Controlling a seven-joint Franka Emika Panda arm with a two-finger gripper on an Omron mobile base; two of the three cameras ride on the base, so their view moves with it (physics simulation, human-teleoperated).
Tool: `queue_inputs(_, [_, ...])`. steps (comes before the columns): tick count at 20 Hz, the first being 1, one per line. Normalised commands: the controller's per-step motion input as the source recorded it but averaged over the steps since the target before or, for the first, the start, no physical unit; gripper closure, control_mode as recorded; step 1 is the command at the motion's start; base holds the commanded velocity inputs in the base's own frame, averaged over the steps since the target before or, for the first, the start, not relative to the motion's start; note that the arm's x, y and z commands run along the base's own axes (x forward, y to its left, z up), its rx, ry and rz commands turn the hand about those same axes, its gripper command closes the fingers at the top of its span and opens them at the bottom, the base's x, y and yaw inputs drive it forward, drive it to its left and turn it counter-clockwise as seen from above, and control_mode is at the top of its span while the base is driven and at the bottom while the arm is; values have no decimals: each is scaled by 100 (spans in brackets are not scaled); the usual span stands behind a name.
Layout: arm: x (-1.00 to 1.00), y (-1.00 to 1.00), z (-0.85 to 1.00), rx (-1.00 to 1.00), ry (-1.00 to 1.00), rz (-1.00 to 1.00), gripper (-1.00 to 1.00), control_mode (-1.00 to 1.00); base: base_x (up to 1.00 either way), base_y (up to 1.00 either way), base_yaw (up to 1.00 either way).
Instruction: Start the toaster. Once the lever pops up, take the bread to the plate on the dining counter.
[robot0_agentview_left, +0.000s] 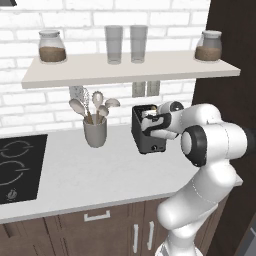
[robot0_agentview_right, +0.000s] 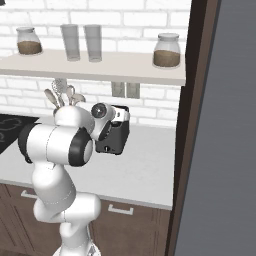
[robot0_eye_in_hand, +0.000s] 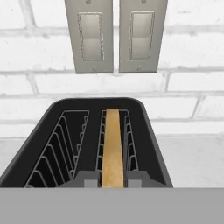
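Lift straight up, slow, clear of the slot wires; no twisting. Toaster (robot0_agentview_left: 148, 131) on the table at the back wall, right of the utensil cup (robot0_agentview_left: 95, 131). Bread (robot0_eye_in_hand: 113, 146) upright in the right slot. Gripper (robot0_eye_in_hand: 113, 183) closed down tight, tips either side of the slice's near end, apparently pinching it.

Plenty of bare table (robot0_agentview_left: 90, 175) in the lower middle of the left base view, but the toaster (robot0_agentview_left: 145, 131) at center sits boxed in by the utensil holder (robot0_agentview_left: 95, 131) to its left, the shelf (robot0_agentview_left: 125, 70) overhead and the brick wall (robot0_eye_in_hand: 43, 87) behind.
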Motion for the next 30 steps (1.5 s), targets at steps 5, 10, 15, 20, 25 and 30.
queue_inputs(5, [-6, 0, 3, 0, -8, 0, 100, -100, 0, 0, 0])
queue_inputs(10, [-12, 0, 29, 0, -16, 0, 100, -100, 0, 0, 0])
queue_inputs(15, [-10, 0, 59, 0, -5, 0, 100, -100, 0, 0, 0])
queue_inputs(20, [-12, 0, 74, 0, 1, 0, 100, -100, 0, 0, 0])
queue_inputs(25, [-50, 0, 58, 0, 6, 0, 100, -100, 0, 0, 0])
queue_inputs(30, [-65, 8, 31, -3, 3, -1, 100, -100, 0, 0, 0])
